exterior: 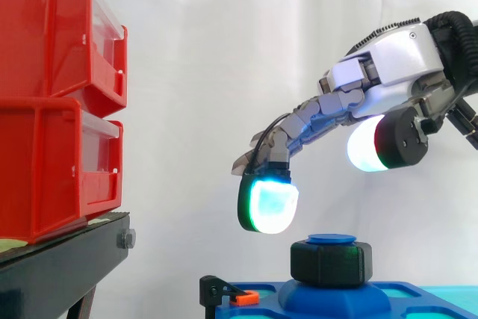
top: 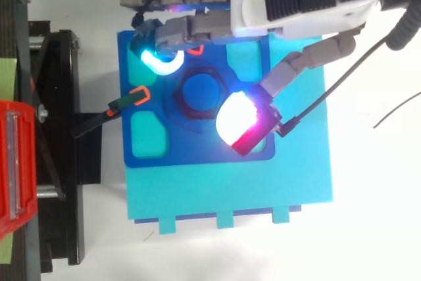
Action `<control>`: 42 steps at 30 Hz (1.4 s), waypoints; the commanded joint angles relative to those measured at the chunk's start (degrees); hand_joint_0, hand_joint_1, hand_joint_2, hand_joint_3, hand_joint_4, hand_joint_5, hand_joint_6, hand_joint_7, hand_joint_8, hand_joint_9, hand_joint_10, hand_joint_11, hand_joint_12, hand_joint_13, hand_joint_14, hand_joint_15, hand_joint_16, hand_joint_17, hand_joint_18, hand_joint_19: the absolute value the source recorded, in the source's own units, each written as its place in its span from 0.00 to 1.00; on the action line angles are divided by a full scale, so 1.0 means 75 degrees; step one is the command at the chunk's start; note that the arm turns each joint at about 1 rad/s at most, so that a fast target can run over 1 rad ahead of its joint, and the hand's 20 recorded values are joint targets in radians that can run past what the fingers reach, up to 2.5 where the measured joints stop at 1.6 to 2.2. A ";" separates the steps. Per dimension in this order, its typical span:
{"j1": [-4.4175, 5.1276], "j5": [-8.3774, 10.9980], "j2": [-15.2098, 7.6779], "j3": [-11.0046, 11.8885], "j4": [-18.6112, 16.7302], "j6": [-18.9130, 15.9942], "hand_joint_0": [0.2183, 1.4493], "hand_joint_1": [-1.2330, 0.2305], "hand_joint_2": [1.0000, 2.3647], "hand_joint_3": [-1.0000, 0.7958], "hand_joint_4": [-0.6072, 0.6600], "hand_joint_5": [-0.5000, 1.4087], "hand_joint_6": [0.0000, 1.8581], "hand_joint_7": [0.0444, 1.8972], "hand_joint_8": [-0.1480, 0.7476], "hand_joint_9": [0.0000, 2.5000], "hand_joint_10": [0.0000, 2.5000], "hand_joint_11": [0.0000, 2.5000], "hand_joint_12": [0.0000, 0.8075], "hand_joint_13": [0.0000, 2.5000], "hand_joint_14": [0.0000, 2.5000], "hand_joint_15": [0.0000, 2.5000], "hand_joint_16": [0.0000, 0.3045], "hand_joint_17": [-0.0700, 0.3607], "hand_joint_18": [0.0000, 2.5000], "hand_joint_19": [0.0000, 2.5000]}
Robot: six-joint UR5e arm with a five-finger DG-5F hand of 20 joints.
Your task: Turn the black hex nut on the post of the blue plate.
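The black hex nut [exterior: 331,262] sits on the blue post [exterior: 332,240] rising from the blue plate [exterior: 314,300]; from above the nut [top: 186,105] rings the post [top: 200,91]. My hand [exterior: 388,72] hovers above and to the right of the nut, fingers stretched out and slightly bent, touching nothing. A cyan-green fingertip [exterior: 269,204] hangs just above and left of the nut. The thumb pad [top: 238,122], glowing white and red, floats over the nut's other side. The hand is open.
Two stacked red bins [exterior: 56,102] stand on a black stand [exterior: 63,267] at the left. A black clamp with an orange tip [top: 130,99] grips the plate's left edge. The plate lies on a larger cyan base [top: 230,189].
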State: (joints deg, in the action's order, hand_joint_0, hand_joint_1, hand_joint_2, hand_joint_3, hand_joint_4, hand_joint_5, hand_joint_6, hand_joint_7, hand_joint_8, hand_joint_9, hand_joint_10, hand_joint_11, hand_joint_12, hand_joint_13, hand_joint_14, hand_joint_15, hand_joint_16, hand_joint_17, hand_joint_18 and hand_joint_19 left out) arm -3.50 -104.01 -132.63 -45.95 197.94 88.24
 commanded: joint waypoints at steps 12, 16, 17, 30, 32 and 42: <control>0.0478 0.0321 0.0000 -0.0154 -0.0365 -0.0316 0.11 0.32 0.00 0.28 0.62 0.16 0.27 0.40 0.41 0.07 0.00 0.00 0.45 0.00 0.00 0.02 0.19 0.46 0.00 0.05; 0.0525 0.0333 0.0000 -0.0306 -0.0400 -0.0375 0.10 0.26 0.00 0.28 0.62 0.15 0.27 0.41 0.41 0.08 0.00 0.00 0.46 0.00 0.00 0.02 0.19 0.47 0.00 0.05; 0.0537 0.0344 0.0000 -0.0318 -0.0400 -0.0375 0.10 0.25 0.00 0.28 0.62 0.15 0.27 0.41 0.41 0.08 0.00 0.01 0.46 0.00 0.00 0.01 0.19 0.47 0.00 0.05; 0.0490 0.0344 -0.0012 -0.0506 -0.0494 -0.0328 0.15 0.25 0.00 0.28 0.60 0.15 0.27 0.41 0.39 0.08 0.00 0.01 0.43 0.00 0.00 0.01 0.18 0.44 0.00 0.04; 0.0490 0.0344 0.0000 -0.0552 -0.0552 -0.0328 0.15 0.25 0.00 0.28 0.60 0.15 0.27 0.41 0.39 0.08 0.00 0.01 0.43 0.00 0.00 0.02 0.17 0.44 0.00 0.04; 0.0396 0.0321 0.0000 -0.0646 -0.0716 -0.0211 0.17 0.26 0.00 0.28 0.59 0.15 0.27 0.41 0.39 0.08 0.00 0.01 0.42 0.00 0.00 0.01 0.17 0.43 0.00 0.04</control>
State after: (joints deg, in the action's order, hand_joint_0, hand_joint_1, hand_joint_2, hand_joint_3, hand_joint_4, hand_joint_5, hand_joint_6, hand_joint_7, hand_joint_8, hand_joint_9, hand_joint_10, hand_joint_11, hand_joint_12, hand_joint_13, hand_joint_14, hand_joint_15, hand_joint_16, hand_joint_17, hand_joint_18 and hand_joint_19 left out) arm -0.34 -101.59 -132.65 -50.74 192.64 86.41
